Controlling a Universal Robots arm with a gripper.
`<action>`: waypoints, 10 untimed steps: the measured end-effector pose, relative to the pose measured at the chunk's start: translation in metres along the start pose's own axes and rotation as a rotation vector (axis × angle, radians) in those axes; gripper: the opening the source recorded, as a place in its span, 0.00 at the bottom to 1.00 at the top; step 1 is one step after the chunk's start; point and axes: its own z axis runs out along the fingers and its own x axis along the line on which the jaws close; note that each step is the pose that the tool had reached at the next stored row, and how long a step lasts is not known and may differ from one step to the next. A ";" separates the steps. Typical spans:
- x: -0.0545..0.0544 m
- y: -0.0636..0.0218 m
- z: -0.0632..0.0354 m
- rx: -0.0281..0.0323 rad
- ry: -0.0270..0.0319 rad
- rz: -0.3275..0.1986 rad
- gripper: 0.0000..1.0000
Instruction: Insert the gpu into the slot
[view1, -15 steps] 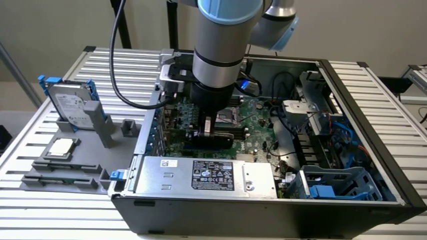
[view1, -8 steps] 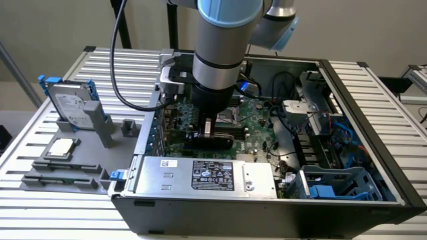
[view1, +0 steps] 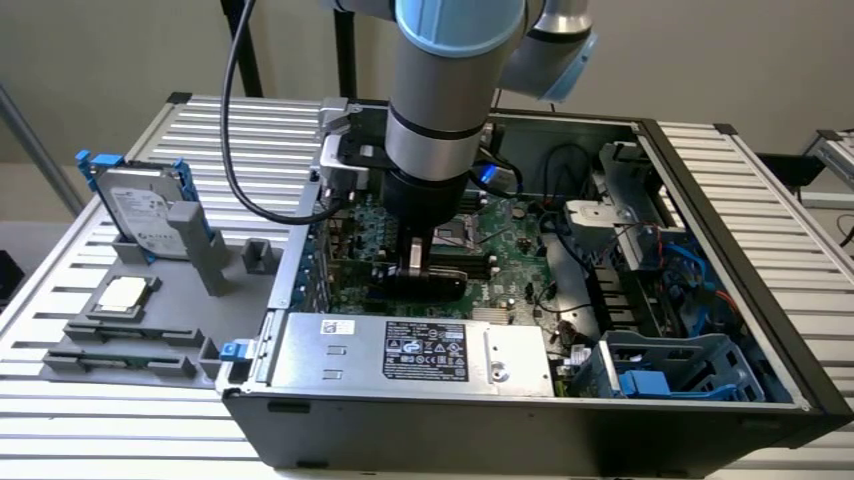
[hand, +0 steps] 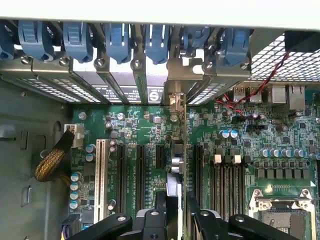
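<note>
The gpu (view1: 434, 288) edge-down in its slot on the motherboard (hand: 135, 130).
We see the gripper (hand: 176, 202) part open around the gpu, upright in its hidden slot.

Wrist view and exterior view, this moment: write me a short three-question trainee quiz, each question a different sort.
1. True or false: the pincer grips the gpu, which stands on edge over the motherboard.
2. What sits in the grey stand outside the case, at the exterior view's left? A) a fan B) a hard drive C) a keyboard
3. Short answer: are the white slot and the silver processor socket on the same side of the gpu, or on opposite sides?
Key: 1 false; 2 B; 3 opposite.
</note>
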 end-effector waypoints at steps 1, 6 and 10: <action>0.000 0.0001 -0.0002 -0.0004 -0.0003 0.000 0.26; -0.001 0.0008 -0.0111 0.0001 -0.0003 0.000 0.33; -0.002 0.0022 -0.0283 0.0000 -0.0001 0.000 0.33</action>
